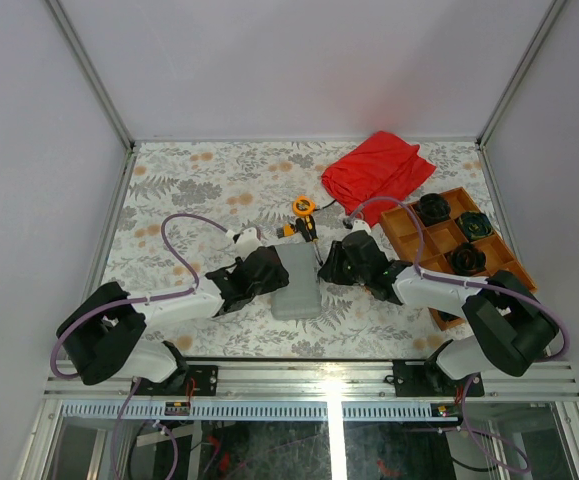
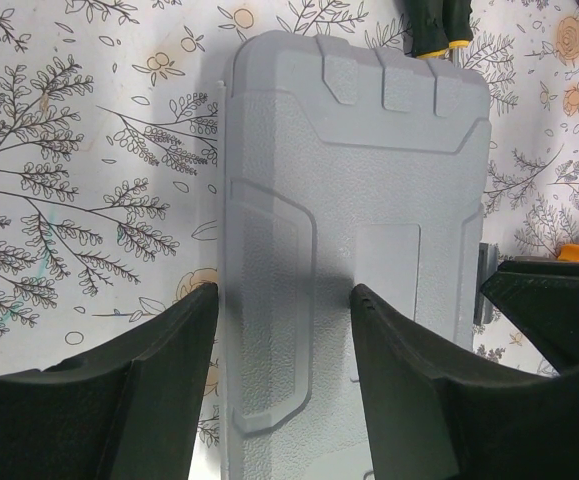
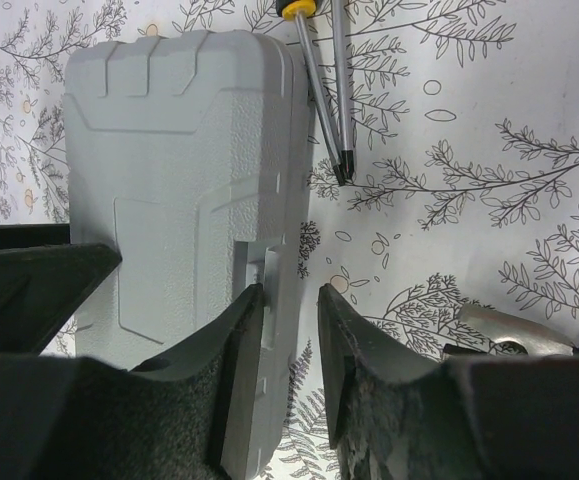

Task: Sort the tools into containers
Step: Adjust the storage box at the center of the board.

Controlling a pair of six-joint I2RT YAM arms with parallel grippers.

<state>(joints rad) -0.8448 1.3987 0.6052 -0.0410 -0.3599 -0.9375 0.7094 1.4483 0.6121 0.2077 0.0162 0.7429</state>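
The closed grey case (image 1: 297, 280) on the desk (image 1: 189, 190) is straddled at its left edge by the spread left claw (image 2: 284, 295) and at its latch (image 3: 269, 270) by the slightly parted right claw (image 3: 291, 295), so unlatching is judged due next.

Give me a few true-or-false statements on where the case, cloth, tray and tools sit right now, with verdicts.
1. The grey case lies closed on the table. True.
2. A red cloth covers the case. False: the red cloth lies apart from it, at the table's far side.
3. The fingers of the right gripper straddle the case's latch edge. True.
4. The divided tray holds screwdrivers. False: the divided tray holds black round parts; the screwdrivers lie on the table by the case's far end.
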